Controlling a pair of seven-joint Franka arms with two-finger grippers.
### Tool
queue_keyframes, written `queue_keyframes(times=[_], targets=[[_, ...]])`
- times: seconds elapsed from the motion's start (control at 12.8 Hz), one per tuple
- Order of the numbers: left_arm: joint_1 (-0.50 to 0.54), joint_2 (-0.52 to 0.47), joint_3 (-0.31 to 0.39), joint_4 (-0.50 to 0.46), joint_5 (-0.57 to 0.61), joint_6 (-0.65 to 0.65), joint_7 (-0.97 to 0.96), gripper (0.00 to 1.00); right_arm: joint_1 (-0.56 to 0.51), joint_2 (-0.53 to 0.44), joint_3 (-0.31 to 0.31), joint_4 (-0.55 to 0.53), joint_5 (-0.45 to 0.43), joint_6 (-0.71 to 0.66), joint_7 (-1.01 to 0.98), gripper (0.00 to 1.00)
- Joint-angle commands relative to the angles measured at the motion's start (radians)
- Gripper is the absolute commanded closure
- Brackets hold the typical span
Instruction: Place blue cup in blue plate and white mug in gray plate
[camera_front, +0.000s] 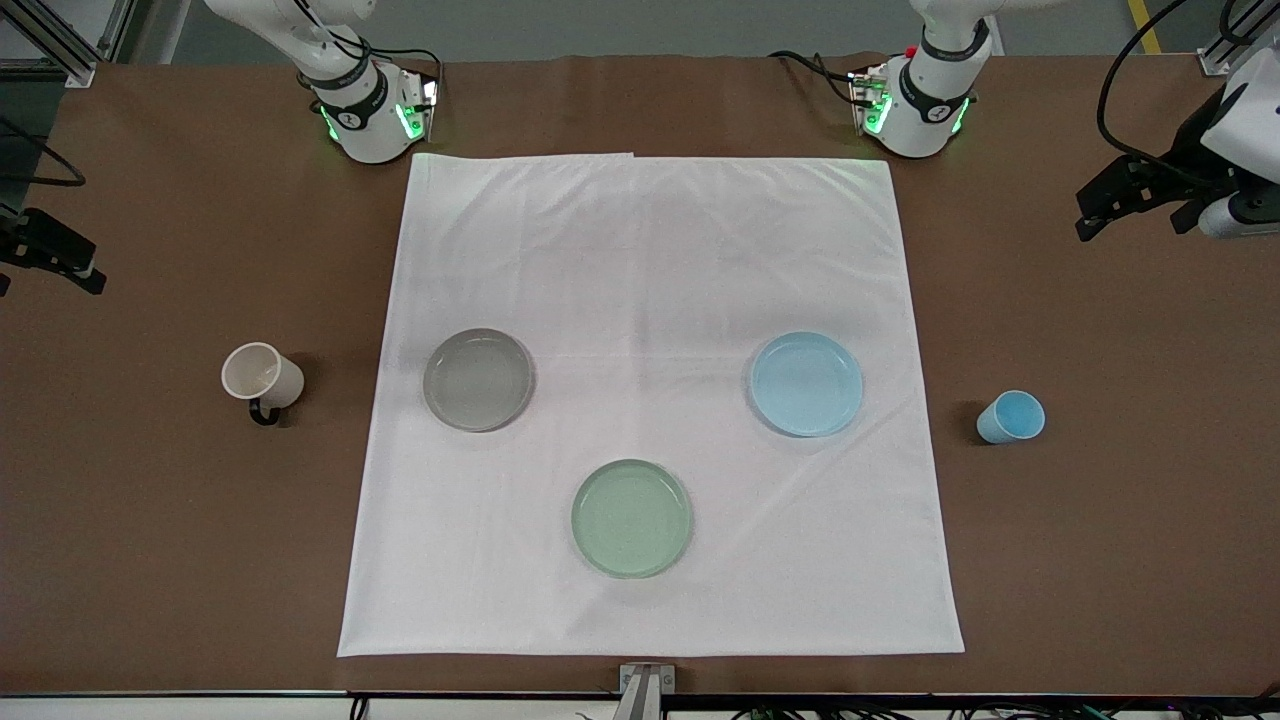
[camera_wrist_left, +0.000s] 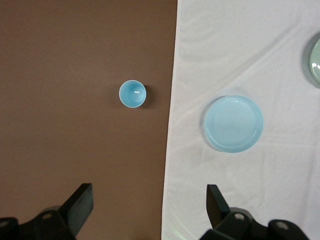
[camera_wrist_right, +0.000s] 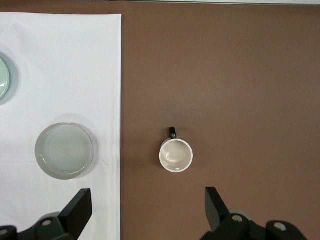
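Observation:
The blue cup (camera_front: 1011, 417) stands upright on the bare brown table toward the left arm's end, beside the white cloth; it also shows in the left wrist view (camera_wrist_left: 132, 94). The blue plate (camera_front: 806, 384) (camera_wrist_left: 233, 123) lies on the cloth, empty. The white mug (camera_front: 262, 378) (camera_wrist_right: 176, 155) stands on the brown table toward the right arm's end, its dark handle toward the front camera. The gray plate (camera_front: 478, 380) (camera_wrist_right: 64, 150) lies on the cloth, empty. My left gripper (camera_wrist_left: 150, 192) (camera_front: 1135, 212) is open and empty, high above the table. My right gripper (camera_wrist_right: 148, 196) (camera_front: 50, 265) is open and empty, also high.
A pale green plate (camera_front: 631, 518) lies on the white cloth (camera_front: 650, 250), nearer the front camera than the other two plates. The arm bases (camera_front: 370, 110) (camera_front: 915, 105) stand along the table's edge farthest from the front camera.

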Motion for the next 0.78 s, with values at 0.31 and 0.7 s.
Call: queue_keyframes(times=[0.31, 0.7], targets=[[-0.004, 0.061, 0.008, 0.063, 0.000, -0.006, 0.015, 0.00, 0.001, 0.006, 0.000, 0.016, -0.002, -0.013, 0.017, 0.00], [0.037, 0.177, 0.009, -0.001, 0.120, 0.126, 0.013, 0.00, 0.005, 0.083, 0.000, 0.016, -0.001, -0.004, 0.017, 0.00]])
